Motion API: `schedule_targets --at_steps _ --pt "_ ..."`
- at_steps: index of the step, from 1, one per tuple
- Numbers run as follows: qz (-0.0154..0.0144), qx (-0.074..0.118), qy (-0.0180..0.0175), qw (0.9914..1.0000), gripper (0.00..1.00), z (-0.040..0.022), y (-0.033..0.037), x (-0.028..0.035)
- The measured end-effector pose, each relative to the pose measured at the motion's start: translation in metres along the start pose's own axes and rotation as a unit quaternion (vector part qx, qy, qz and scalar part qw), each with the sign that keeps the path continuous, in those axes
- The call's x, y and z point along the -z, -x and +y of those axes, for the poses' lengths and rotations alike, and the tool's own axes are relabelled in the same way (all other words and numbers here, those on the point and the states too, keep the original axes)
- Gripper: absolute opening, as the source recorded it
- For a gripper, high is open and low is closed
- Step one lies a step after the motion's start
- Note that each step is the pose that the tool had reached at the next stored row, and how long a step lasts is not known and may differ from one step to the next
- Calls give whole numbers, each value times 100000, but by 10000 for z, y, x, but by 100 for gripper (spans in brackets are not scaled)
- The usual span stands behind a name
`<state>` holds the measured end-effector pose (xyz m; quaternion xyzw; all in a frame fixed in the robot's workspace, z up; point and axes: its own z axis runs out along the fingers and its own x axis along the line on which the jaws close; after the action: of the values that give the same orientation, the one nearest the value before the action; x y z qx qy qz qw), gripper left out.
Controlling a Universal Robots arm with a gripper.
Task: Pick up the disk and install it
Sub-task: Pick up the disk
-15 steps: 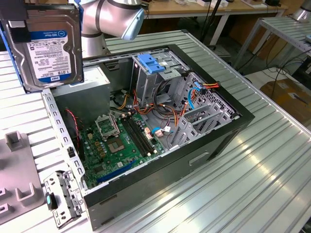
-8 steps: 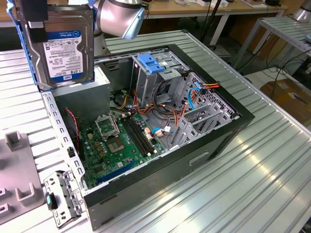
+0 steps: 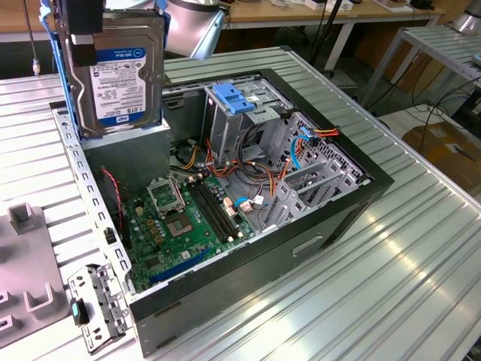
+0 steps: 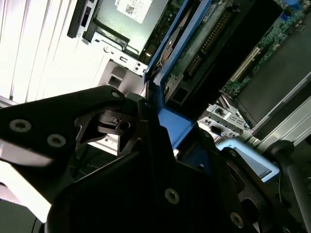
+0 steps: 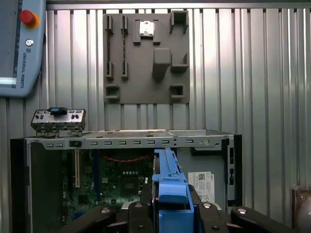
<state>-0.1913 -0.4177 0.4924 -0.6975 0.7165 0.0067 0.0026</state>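
**Ribbed desk, open case: disk aloft in the claw**

Ribbed metal desk (image 3: 391,286) carries the open computer case (image 3: 323,226), lying on its side. I have the claw (image 4: 160,121) closed on the disk (image 3: 120,75), clamped at its blue side rail. The drive hangs on edge above the case's corner at the exterior view's left. The drive cage (image 3: 240,120) with its blue handle sits inside the case, near the exterior view's upper middle. My judgement: travel slowly, square the rails to the cage guides before any descent, and steer wide of the orange cables (image 3: 216,164).
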Motion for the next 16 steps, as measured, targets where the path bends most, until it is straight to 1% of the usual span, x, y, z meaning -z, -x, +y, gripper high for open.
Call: schedule_targets --at_steps 3,8,12,13,14,16 --pt "-3 -14 -3 100000 37 -79 -13 -4" --pt "7 -53 -6 100000 37 -184 -30 -8" --pt "38 -82 -4 100000 37 -219 -66 -15" --pt "33 -89 -13 100000 37 -238 -79 -20" --pt "57 -95 -3 100000 37 -293 -84 -26" --pt "101 -107 -4 100000 37 -382 -88 -37"
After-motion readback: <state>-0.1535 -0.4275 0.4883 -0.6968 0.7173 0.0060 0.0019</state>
